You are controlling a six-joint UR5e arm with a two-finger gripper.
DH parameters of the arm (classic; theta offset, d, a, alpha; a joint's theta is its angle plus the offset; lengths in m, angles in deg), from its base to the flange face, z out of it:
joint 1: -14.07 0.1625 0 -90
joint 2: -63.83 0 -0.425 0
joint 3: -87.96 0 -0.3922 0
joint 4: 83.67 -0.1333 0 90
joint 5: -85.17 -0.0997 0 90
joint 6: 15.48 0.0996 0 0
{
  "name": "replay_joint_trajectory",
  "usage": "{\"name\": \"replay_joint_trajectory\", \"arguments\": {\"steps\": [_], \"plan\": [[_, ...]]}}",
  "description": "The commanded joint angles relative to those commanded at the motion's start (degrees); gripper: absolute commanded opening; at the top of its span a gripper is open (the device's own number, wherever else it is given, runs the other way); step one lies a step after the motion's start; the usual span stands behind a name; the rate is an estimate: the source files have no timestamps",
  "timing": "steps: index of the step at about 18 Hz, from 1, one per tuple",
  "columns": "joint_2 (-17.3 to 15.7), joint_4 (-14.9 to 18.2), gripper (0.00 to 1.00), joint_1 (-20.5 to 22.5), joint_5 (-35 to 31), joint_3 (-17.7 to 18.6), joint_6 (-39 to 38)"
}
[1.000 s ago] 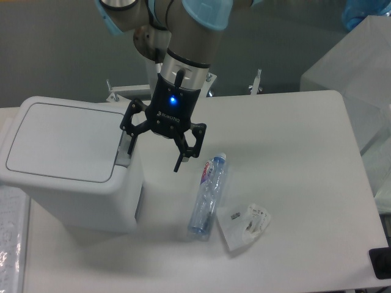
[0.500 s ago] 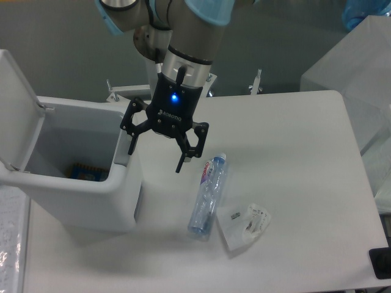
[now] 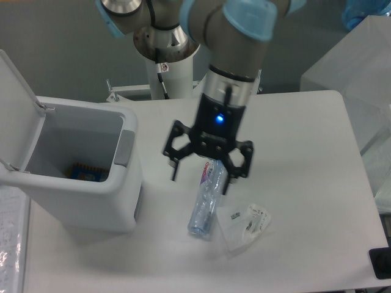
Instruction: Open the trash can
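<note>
The white trash can (image 3: pixel 116 210) stands at the left of the table with its lid (image 3: pixel 17 110) swung up and back on the left side. Its inside shows, with a blue and orange item (image 3: pixel 84 171) at the bottom. The grey push-button tab (image 3: pixel 124 148) sits on the can's right rim. My gripper (image 3: pixel 200 179) is open and empty. It hangs to the right of the can, apart from it, above the upper end of a clear plastic bottle (image 3: pixel 204 210) lying on the table.
A crumpled clear wrapper (image 3: pixel 245 224) lies right of the bottle. A frosted box (image 3: pixel 354 67) stands at the right edge of the table. A black object (image 3: pixel 380 262) sits at the front right corner. The arm's white base (image 3: pixel 171 73) stands behind the table.
One second ago the lid was shut with a fingertip at the grey tab. The lid then sprang open. My gripper has since moved right, away from the can, over the bottle.
</note>
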Motion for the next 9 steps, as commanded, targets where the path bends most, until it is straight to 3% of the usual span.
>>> {"name": "replay_joint_trajectory", "arguments": {"steps": [2, 4, 9], "plan": [[0.9, 0.3, 1.0, 0.2, -4.8, -0.3, 3.4], [1.9, 0.1, 1.0, 0.4, -5.6, -0.5, 6.0], [5.7, 1.4, 1.0, 0.5, -14.2, -3.3, 20.8]]}}
